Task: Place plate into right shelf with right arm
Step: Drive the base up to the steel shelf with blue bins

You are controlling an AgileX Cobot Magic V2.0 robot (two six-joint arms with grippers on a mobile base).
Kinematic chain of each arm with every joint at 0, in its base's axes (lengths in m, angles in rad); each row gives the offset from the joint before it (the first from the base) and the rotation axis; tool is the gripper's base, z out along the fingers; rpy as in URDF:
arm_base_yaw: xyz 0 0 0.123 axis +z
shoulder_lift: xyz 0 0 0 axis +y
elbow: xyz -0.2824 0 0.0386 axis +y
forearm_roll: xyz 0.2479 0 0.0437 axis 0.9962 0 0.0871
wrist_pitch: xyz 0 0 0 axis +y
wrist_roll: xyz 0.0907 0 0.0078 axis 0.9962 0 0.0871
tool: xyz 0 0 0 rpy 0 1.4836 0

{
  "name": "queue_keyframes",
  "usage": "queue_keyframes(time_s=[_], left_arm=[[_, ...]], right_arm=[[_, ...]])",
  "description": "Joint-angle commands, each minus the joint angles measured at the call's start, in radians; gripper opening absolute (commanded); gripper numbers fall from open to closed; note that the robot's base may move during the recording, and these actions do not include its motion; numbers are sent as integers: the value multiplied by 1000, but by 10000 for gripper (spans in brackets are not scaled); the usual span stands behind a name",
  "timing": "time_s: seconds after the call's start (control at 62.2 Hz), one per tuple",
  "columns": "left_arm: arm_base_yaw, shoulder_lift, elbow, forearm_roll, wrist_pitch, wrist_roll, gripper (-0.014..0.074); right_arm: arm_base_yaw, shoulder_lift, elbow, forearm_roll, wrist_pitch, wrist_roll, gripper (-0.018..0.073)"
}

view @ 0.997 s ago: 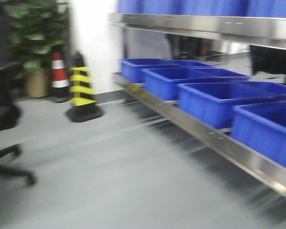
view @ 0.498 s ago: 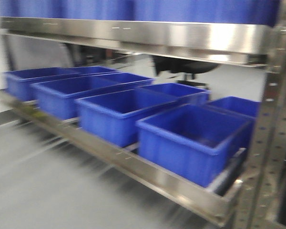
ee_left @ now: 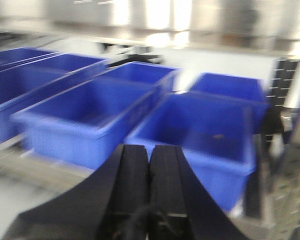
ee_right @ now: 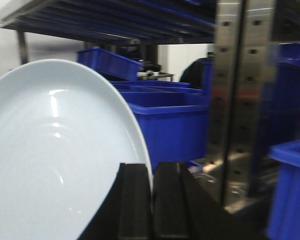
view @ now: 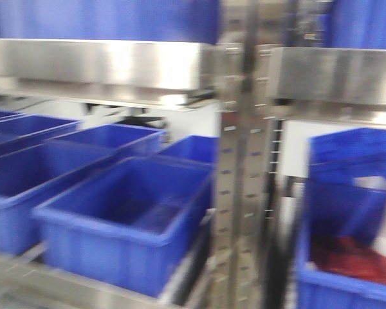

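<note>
plate (ee_right: pixel 55 165) on edge, hollow face camera-ward | right claw (ee_right: pixel 151 175) pinching its rim | left claw (ee_left: pixel 149 152) closed, empty

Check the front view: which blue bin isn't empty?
The lower-right bin, right of the perforated upright: red contents lie in it. The bins left of the upright look empty.

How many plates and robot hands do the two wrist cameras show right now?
Plates: 1, the plate in the right hand
Hands: 2, left hand and right hand
Total: 3
</note>
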Motion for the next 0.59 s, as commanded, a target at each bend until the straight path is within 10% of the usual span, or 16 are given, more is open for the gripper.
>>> queue_keyframes(time_s=[0.0, 0.579], left_arm=[[-3, -11, 7, -8, -83, -3, -47], [-3, -11, 7, -8, -83, -3, -47]], right_arm=[[2, 8, -27, -12, -95, -5, 37], [2, 8, -27, -12, -95, -5, 37]])
